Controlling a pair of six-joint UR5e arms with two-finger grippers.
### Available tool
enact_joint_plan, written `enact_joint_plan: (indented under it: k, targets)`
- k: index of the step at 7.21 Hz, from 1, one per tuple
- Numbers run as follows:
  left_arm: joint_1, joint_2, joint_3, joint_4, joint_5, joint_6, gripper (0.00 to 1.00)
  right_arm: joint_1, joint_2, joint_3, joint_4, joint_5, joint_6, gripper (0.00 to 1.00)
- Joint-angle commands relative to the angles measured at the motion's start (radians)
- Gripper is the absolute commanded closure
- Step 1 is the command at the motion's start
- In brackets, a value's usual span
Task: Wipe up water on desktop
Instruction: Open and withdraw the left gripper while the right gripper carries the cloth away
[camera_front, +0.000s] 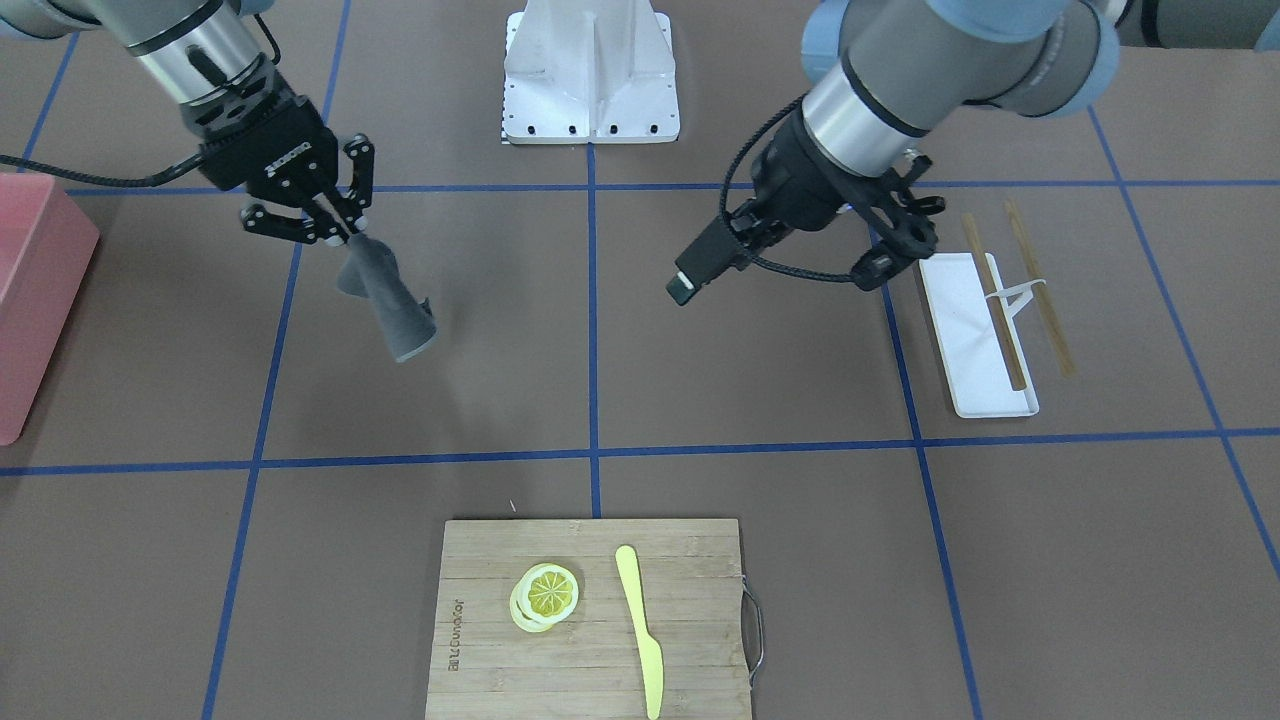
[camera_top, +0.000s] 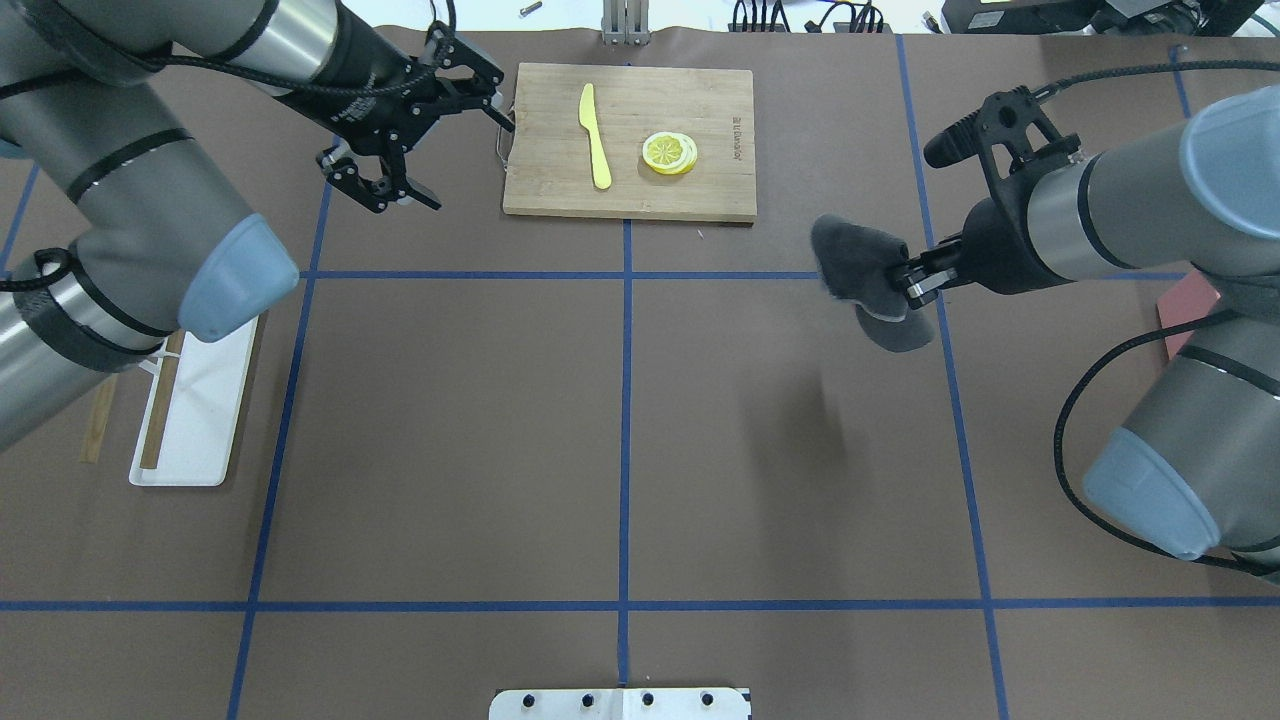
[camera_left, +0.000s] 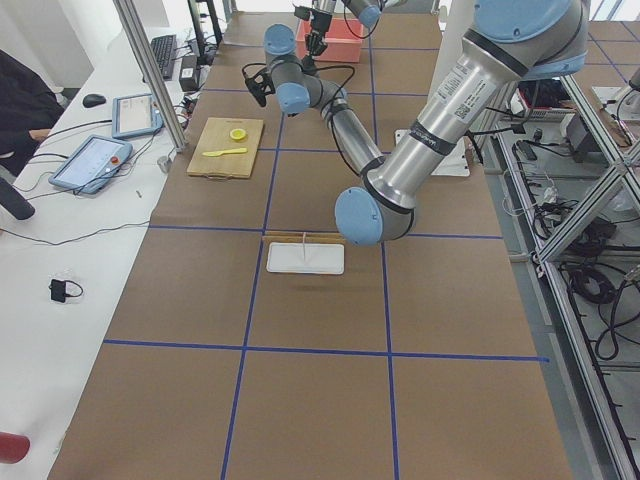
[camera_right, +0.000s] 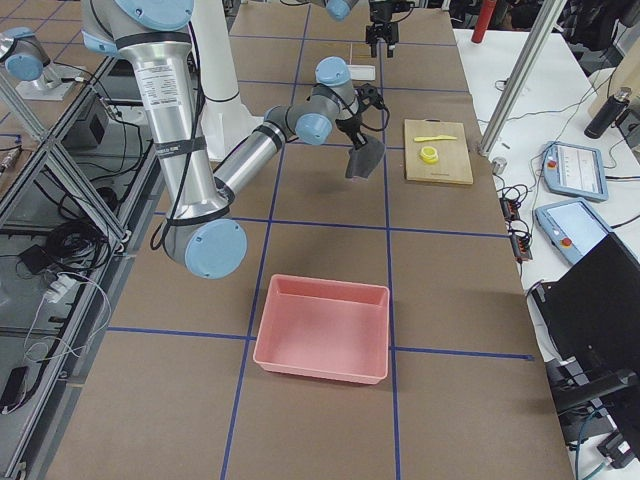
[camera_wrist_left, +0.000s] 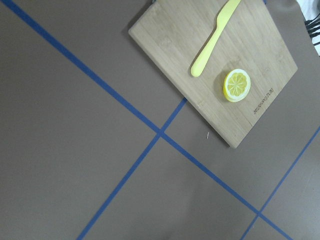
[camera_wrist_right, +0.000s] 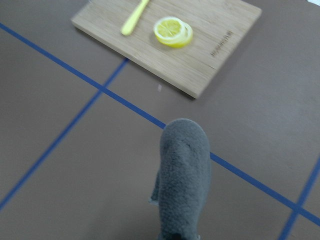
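Note:
The brown desktop (camera_top: 450, 430) with blue tape lines fills the views; I can make out no water on it. My right gripper (camera_top: 915, 281) is shut on a dark grey cloth (camera_top: 862, 272). It holds the cloth above the desktop, right of the cutting board. The cloth also shows in the front view (camera_front: 395, 305), hanging from the right gripper (camera_front: 335, 228), and in the right wrist view (camera_wrist_right: 182, 175). My left gripper (camera_top: 468, 163) is open and empty, raised just left of the board. It also shows in the front view (camera_front: 905, 245).
A bamboo cutting board (camera_top: 720, 190) at the far middle carries lemon slices (camera_top: 670, 152) and a yellow knife (camera_top: 596, 135). A white tray (camera_top: 205, 440) with chopsticks lies under my left arm. A pink bin (camera_right: 322, 328) stands at the right end.

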Motion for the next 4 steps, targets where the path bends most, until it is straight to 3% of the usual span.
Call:
enact_joint_plan:
  k: [1, 2, 3, 4]
  targets:
    - [-0.074, 0.061, -0.028, 0.075, 0.002, 0.237, 0.02, 0.004, -0.121, -0.015, -0.046, -0.063, -0.134, 1.0]
    - [-0.091, 0.107, -0.086, 0.091, 0.049, 0.429, 0.02, 0.005, -0.161, -0.021, -0.064, -0.098, -0.206, 1.0]
    - [-0.092, 0.183, -0.122, 0.105, 0.071, 0.503, 0.02, 0.004, -0.173, -0.023, -0.108, -0.152, -0.276, 1.0]
    - [-0.085, 0.193, -0.127, 0.119, 0.147, 0.557, 0.02, -0.011, -0.164, -0.043, -0.154, -0.207, -0.31, 1.0]
